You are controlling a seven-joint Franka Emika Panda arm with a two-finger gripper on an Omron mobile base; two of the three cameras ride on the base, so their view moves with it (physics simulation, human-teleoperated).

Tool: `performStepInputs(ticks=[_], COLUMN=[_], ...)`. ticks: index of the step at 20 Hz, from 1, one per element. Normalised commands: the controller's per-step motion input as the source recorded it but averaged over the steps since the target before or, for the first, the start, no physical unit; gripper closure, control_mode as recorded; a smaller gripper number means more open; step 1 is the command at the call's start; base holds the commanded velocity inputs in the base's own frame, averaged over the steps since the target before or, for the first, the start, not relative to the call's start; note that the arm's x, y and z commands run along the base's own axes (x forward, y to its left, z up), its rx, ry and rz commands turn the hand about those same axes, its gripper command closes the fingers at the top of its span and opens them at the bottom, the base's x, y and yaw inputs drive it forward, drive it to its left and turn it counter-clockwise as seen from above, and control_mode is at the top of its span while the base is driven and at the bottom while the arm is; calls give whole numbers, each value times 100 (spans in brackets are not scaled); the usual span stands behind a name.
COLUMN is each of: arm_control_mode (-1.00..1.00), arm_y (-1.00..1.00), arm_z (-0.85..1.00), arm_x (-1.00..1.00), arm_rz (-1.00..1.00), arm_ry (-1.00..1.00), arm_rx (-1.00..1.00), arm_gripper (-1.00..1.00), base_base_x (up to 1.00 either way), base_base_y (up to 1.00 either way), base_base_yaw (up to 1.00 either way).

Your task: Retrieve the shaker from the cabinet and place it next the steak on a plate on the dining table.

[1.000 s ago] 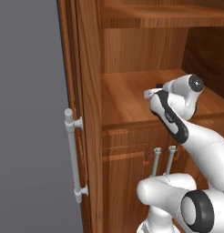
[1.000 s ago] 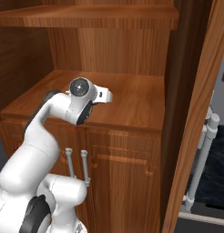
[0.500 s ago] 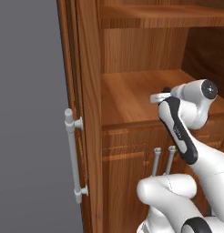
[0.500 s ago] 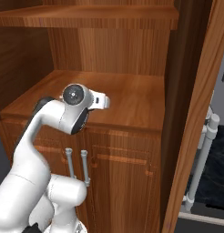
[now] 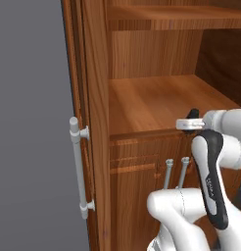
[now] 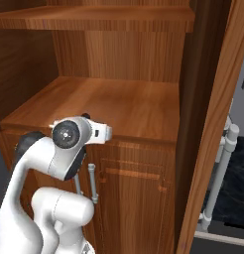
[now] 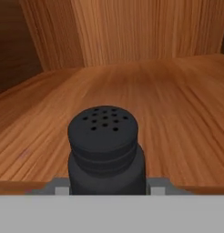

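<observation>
The shaker (image 7: 104, 150) is dark grey with a perforated round cap and stands upright, close to the camera in the hand view. My gripper (image 7: 106, 190) is shut on it, low on its body, and the fingertips are mostly hidden behind it. It is held just over the front edge of the cabinet's lower wooden shelf (image 5: 161, 100). In the left base view the gripper (image 5: 192, 117) is at that edge, with a dark bit of the shaker (image 5: 193, 113) showing above the hand. The cabinet (image 6: 124, 54) is reddish-brown and stands open. The steak, plate and dining table are out of view.
The cabinet door (image 5: 93, 122) stands open at the left, with its long silver bar handle (image 5: 76, 166). The other door (image 6: 213, 149) is open at the right. Below the shelf are two shut lower doors with thin silver handles (image 5: 175, 172). An upper shelf (image 6: 94, 17) hangs overhead.
The hand has drawn back from deep over the shelf to its front edge, carrying the shaker with it. The cabinet has not moved.
</observation>
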Motion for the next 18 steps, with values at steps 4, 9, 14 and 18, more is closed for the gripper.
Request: performStepInputs(ticks=[4,9,14,18], arm_control_mode=[-100,-100,-100,-100], arm_y=[0,0,25,67], arm_z=[2,47,22,-15], arm_x=[-100,-100,-100,-72], arm_rz=[2,0,0,0], arm_ry=[-12,-19,-3,1], arm_rx=[15,5,-5,-14], arm_gripper=[100,100,100,100], base_base_x=[0,0,0,0], base_base_y=[0,0,0,0], base_base_yaw=[0,0,0,0])
